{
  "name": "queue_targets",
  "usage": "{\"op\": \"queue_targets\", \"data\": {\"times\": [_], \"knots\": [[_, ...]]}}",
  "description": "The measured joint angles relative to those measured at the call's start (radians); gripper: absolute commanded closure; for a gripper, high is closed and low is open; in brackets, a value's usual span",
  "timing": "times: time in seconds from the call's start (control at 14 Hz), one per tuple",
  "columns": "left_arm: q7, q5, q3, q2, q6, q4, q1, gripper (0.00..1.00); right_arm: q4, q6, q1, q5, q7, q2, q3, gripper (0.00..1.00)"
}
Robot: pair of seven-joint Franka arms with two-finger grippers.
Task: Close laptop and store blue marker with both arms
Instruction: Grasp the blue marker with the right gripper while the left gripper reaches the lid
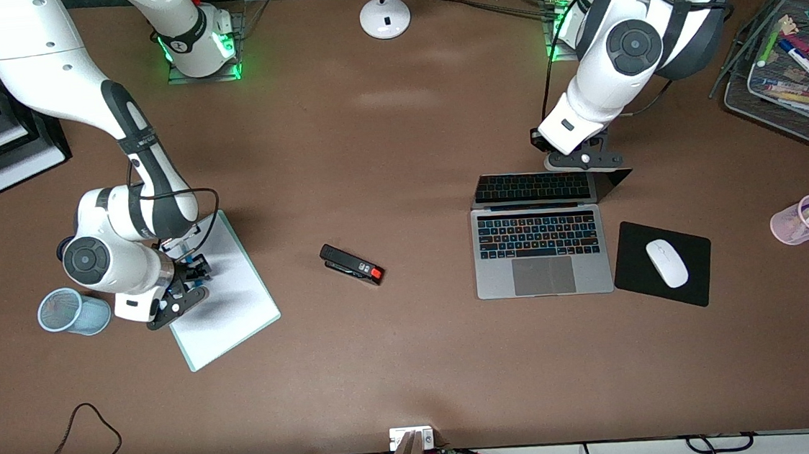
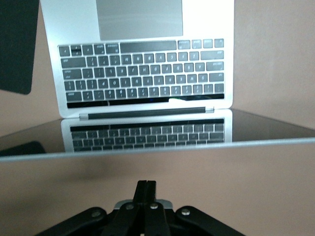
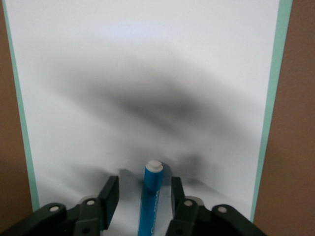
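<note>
Step now: Both jobs look just begun. The laptop is not shut yet and the blue marker is not put away yet.
Laptop: It sits open on the table, toward the left arm's end and about midway between the robots' edge and the camera's edge. Its screen stands up, clear of the keys.
Left gripper: It is at the screen's top edge, on the lid side. Its two fingers are pressed together with nothing between them.
Next for the left arm: I think it must push the lid down slowly until it lies flat on the keys.
Blue marker: It lies on the white board, toward the right arm's end of the table.
Right gripper: It is low over the board. Its fingers are spread, one on each side of the marker, and not squeezing it yet.
Next for the right arm: I think it must pinch the marker, lift it, and carry it to a cup.
Cups: A blue mesh cup stands upright just beside the right arm, near that end's edge. A pink cup with pens stands near the other end's edge.
Other things: A black stapler lies in the middle. A white mouse rests on a black pad beside the laptop. A wire tray of pens is at the corner by the left arm's base.
In the way: Nothing blocks the lid. The blue cup already stands upright.
</note>
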Motion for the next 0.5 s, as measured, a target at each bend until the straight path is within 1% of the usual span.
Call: {"op": "queue_targets", "data": {"times": [0.21, 0.5], "knots": [[0.000, 0.005, 0.004, 0.027, 0.075, -0.001, 0.003, 1.00, 0.000, 0.000, 0.000, 0.000, 0.000, 0.006, -0.001, 0.58], [0.000, 0.033, 0.011, 0.050, 0.143, -0.001, 0.011, 1.00, 0.000, 0.008, 0.000, 0.000, 0.000, 0.009, -0.001, 0.59]]}}
